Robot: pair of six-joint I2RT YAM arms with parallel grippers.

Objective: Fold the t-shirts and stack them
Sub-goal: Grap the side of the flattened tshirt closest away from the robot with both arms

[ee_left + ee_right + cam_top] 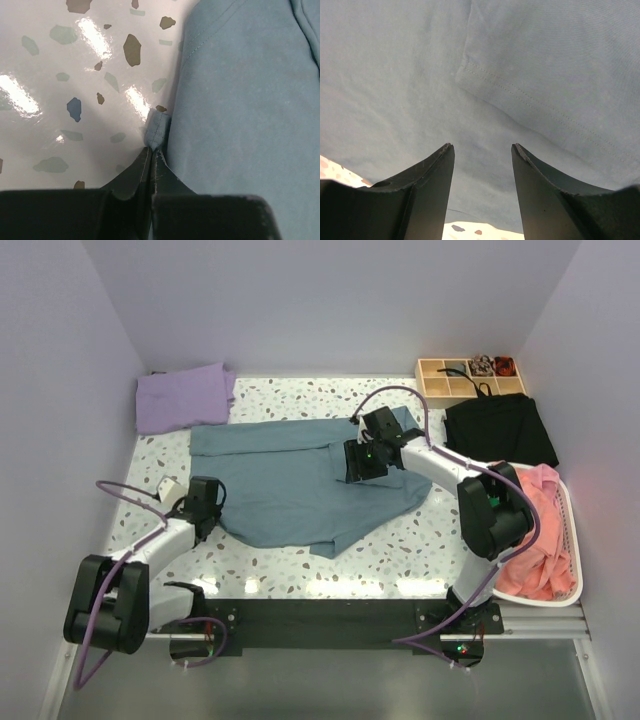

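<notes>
A large slate-blue t-shirt (290,490) lies spread across the middle of the table, partly folded, with one sleeve laid over its body. My left gripper (214,502) sits at the shirt's left edge. In the left wrist view it (151,149) is shut on a small pinched fold of the blue t-shirt's (250,100) hem. My right gripper (352,468) hovers over the shirt's upper right part. Its jaws (482,146) stand open with only blue cloth (395,75) beneath them. A lavender t-shirt (185,397) lies folded at the back left corner.
A wooden compartment tray (470,378) stands at the back right, with a black garment (500,428) in front of it. A white basket (575,540) at the right edge holds salmon-pink t-shirts (540,530). A terrazzo tabletop (75,75) shows left of the shirt.
</notes>
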